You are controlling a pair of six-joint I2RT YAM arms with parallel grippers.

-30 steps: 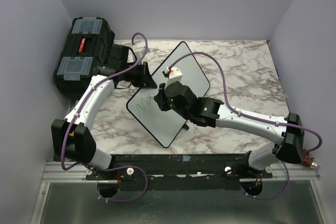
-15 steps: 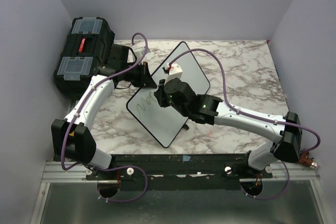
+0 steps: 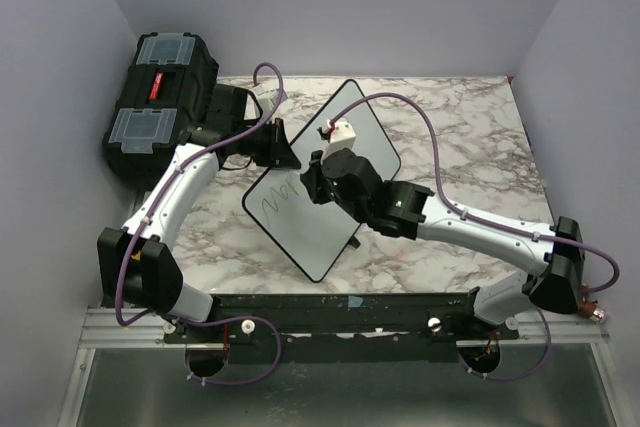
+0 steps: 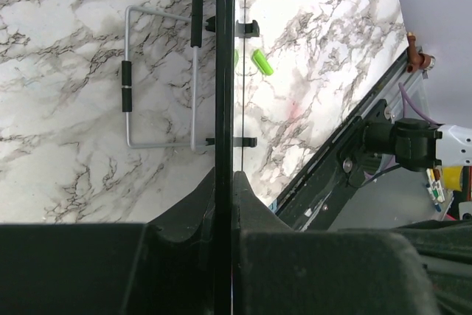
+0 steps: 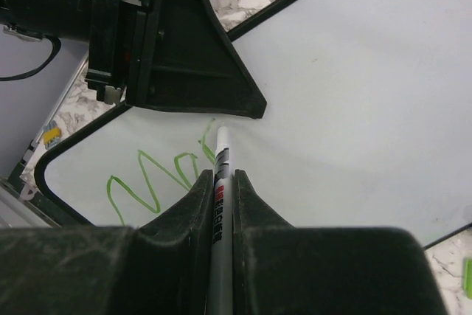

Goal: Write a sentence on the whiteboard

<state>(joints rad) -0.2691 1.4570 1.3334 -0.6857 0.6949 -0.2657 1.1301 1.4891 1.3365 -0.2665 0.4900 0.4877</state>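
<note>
1. The flat white rectangular whiteboard with rounded corners and a thin black rim (image 3: 312,237) is lying at a slant over the middle of the grey-veined marble table (image 3: 470,137). One long side is facing the left arm.
2. The left gripper (image 3: 284,152) is clamping the board's rim on that side. In the left wrist view its two black fingers (image 4: 199,204) are pressing tight on the board, which is showing edge-on there.
3. The right gripper (image 5: 221,176) is pinching a slim white and grey marker pen (image 5: 223,154) between its fingers, with the pen pointing out ahead of them.
4. The pen's tip is hovering close over the board's white face just below the left gripper's black finger.
5. The sentence is showing so far as a thin green zigzag of handwritten strokes (image 5: 147,178), running from near the board's lower left corner up close to the pen's tip.
6. A bent grey wire stand (image 4: 158,79) is lying against the board's back.
7. A small green cap (image 4: 262,62) is lying on the table beside the board.
8. A black plastic toolbox with clear lid compartments (image 3: 160,97) is sitting at the table's far left corner.
</note>
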